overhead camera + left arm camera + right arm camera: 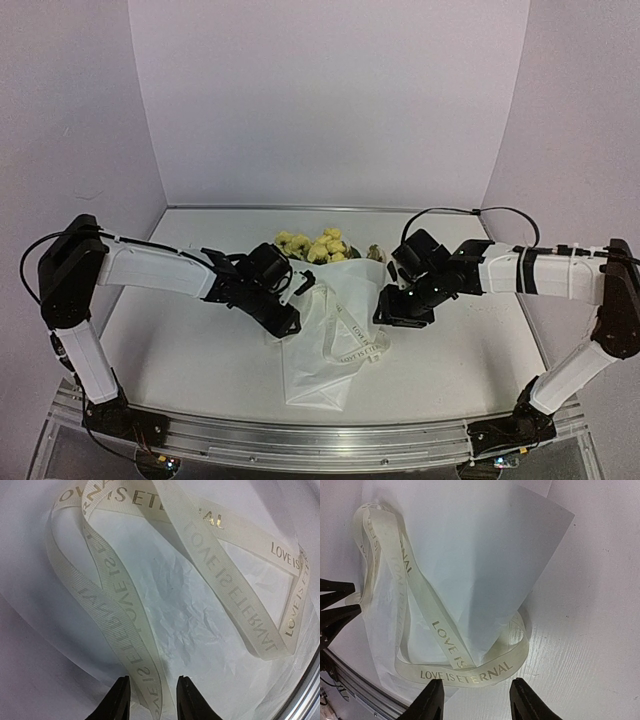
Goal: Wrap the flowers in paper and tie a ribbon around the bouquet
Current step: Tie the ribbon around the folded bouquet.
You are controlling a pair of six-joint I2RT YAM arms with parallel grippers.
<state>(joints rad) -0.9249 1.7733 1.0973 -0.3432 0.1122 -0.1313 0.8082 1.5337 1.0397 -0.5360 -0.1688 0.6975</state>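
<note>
We count one bouquet (335,290) lying on the white table (180,350) between two arms. It is made of one bunch of pale yellow flowers (315,245) at the far end and one sheet of thin white paper (485,555) folded round the stems into a cone that narrows toward the near edge. One cream ribbon (220,575) lies over the paper in loose loops and is not knotted. From above, one loop hangs off the cone's right side onto the table. The ribbon carries gold capitals reading "LOVE IS ETERNAL", repeated along its length. Several repeats are legible in both wrist views, some upright and some showing mirrored through the back of the strip. We can read no other label or brand. There are two grippers. The left gripper (153,678) sits at the cone's left side with its two fingers spread. A stretch of ribbon runs flat between them, nearly filling the gap, and it does not look squeezed. The right gripper (477,681) hangs at the cone's right side, fingers also apart with only bare table between them. The nearest ribbon loop, with the full motto on it, lies just ahead of its tips. A corner of the paper points out over that loop.
</note>
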